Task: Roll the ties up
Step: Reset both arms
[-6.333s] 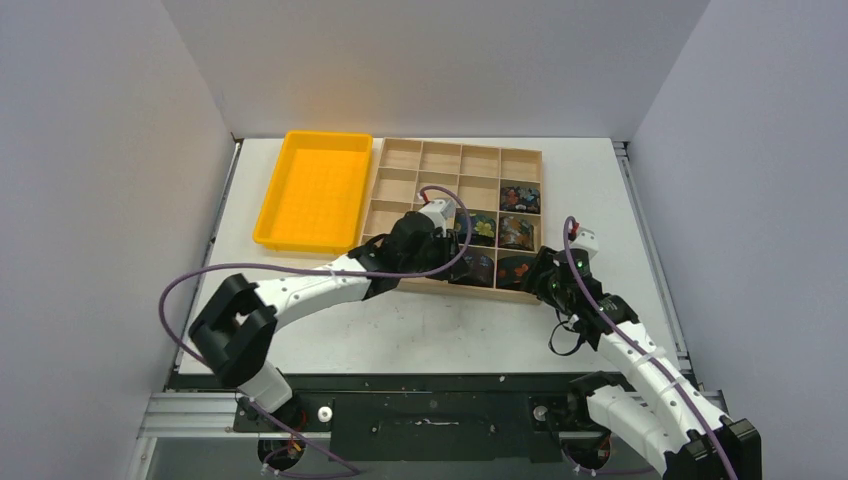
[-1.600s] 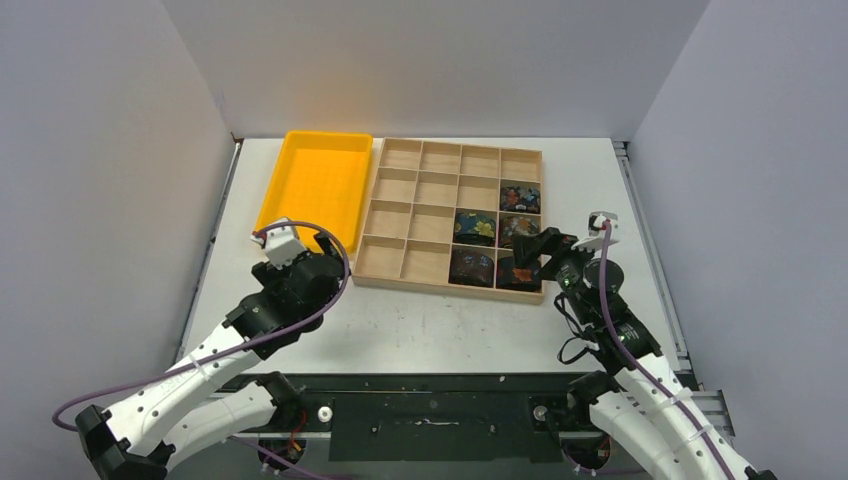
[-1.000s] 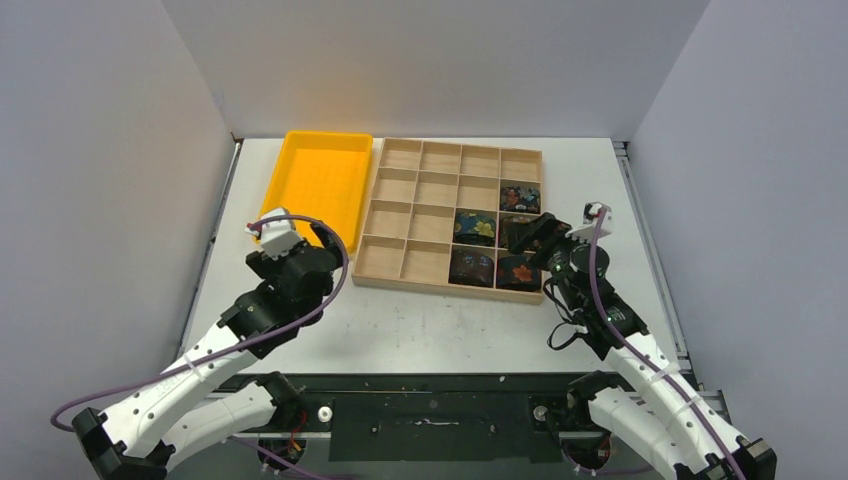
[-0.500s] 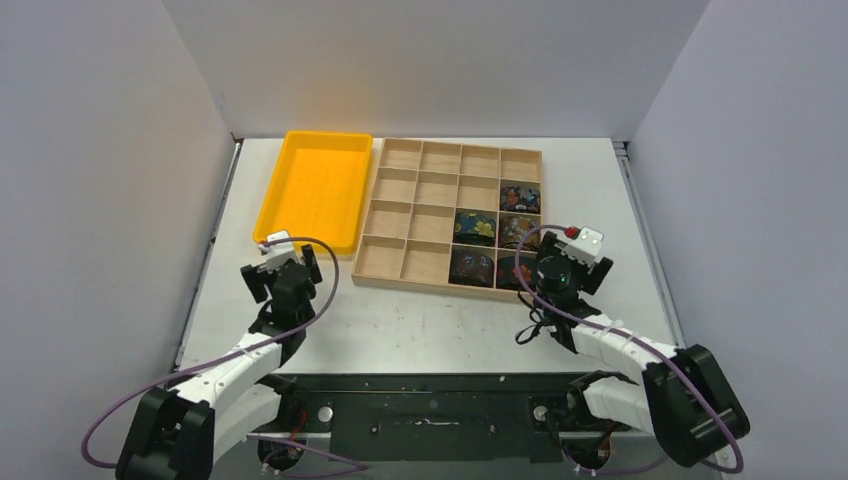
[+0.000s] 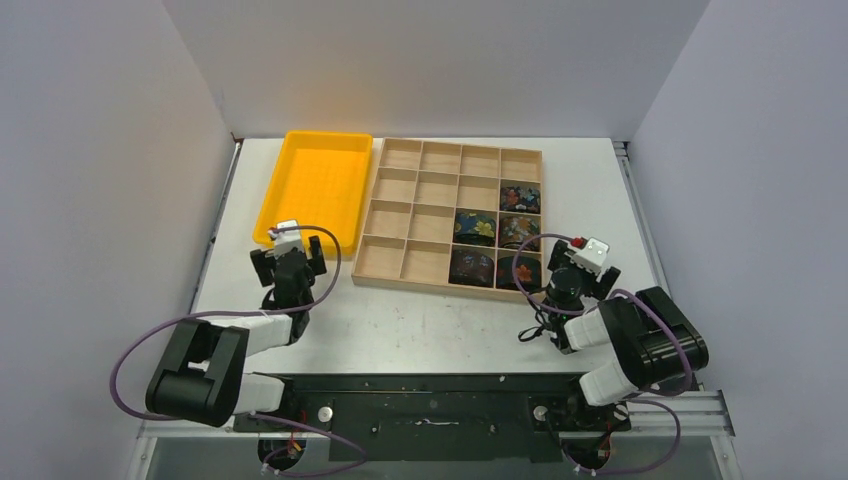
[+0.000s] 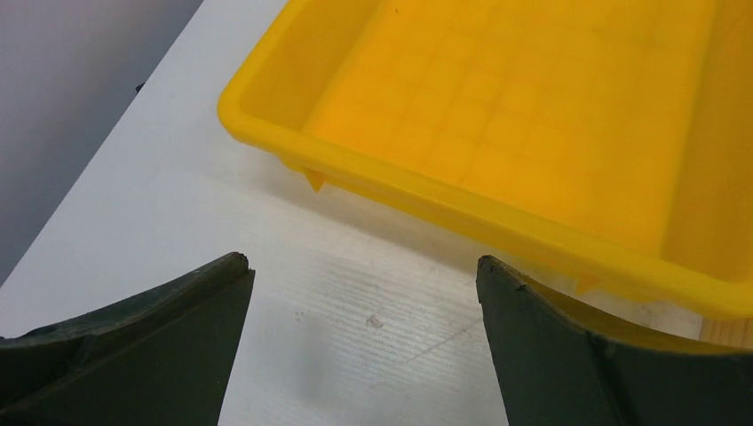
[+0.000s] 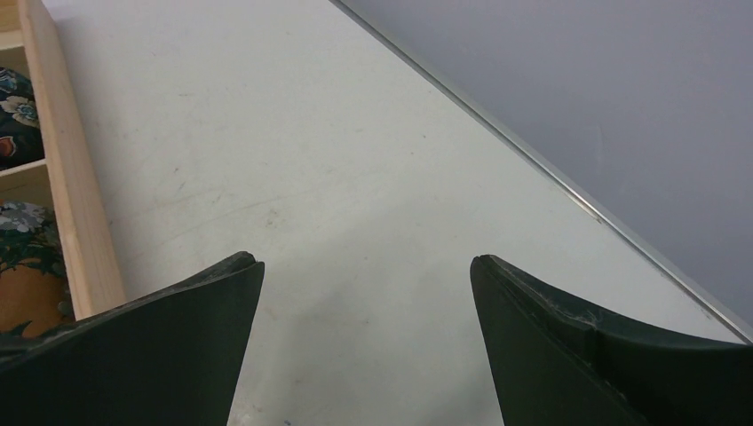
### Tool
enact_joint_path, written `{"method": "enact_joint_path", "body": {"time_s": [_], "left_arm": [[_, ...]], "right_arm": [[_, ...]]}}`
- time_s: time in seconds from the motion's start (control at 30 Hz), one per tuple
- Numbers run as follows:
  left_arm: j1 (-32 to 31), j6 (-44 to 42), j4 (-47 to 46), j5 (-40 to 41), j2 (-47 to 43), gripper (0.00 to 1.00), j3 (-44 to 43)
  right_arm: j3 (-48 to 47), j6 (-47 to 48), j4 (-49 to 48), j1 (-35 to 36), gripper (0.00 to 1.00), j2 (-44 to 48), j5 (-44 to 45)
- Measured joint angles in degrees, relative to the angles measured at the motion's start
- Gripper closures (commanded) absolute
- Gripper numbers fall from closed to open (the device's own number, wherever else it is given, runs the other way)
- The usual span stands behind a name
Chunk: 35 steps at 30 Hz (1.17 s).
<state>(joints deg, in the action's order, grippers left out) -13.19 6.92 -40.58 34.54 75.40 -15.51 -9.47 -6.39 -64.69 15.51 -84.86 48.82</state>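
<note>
Left wrist view first: my left gripper stands wide open with nothing between its fingers, only bare table under the gap. Just past the fingertips, from 12 round to 2 o'clock, lies the bin, its near rim close to the right-hand finger.

On the right wrist view, my right gripper is spread just as wide and holds nothing, again over bare table. At its 9 o'clock runs the tray, seen as one wooden side wall. Beyond that wall I make out two of the ties, floral print on dark cloth, each in its own cell.

From the top view, the left gripper sits at about 8 o'clock on the table, just off the bin's near end. The right one is at about 4 o'clock, just off the tray's near right corner. Both arms are folded back toward their bases.

The tray lies at 12 o'clock from the table's middle, with the bin just beside it at its 9 o'clock; I cannot tell if they touch. Five coiled ties fill the tray's 4 o'clock quarter: one in the second row from the far edge, two in the third, two in the nearest, all in the two right-hand columns.
</note>
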Motion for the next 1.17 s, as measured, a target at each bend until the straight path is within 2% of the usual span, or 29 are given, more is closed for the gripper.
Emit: {"method": "enact_joint_path", "body": {"time_s": [0.2,0.37,0.47,0.7,0.83,1.17], "left_arm": [[3.2,-3.5,-4.4,-9.7,0.8,0.04,-0.7],[4.0,-2.6,-10.1,-9.8,5.1,0.04,-0.7],[6.5,-1.4,-13.8,-11.3,7.5,0.04,-0.2],[7.8,-0.6,-16.8,-12.9,8.1,0.03,0.9],[6.8,-0.6,-18.1,-12.3,8.1,0.04,1.2],[3.5,-1.4,-21.0,-8.0,8.9,0.04,2.1]], "right_arm": [[1.1,4.0,-8.6,-0.6,0.10,-4.4,-9.1],[2.8,5.4,-12.6,-1.4,0.10,-4.7,-14.4],[2.8,6.4,-16.7,-2.8,0.10,-7.9,-17.9],[0.3,5.1,-12.5,-5.8,0.10,-8.5,-21.1],[-2.8,4.3,-9.0,-6.4,0.10,-8.5,-22.3],[-3.0,4.0,-6.3,-6.4,0.10,-8.5,-23.4]]}}
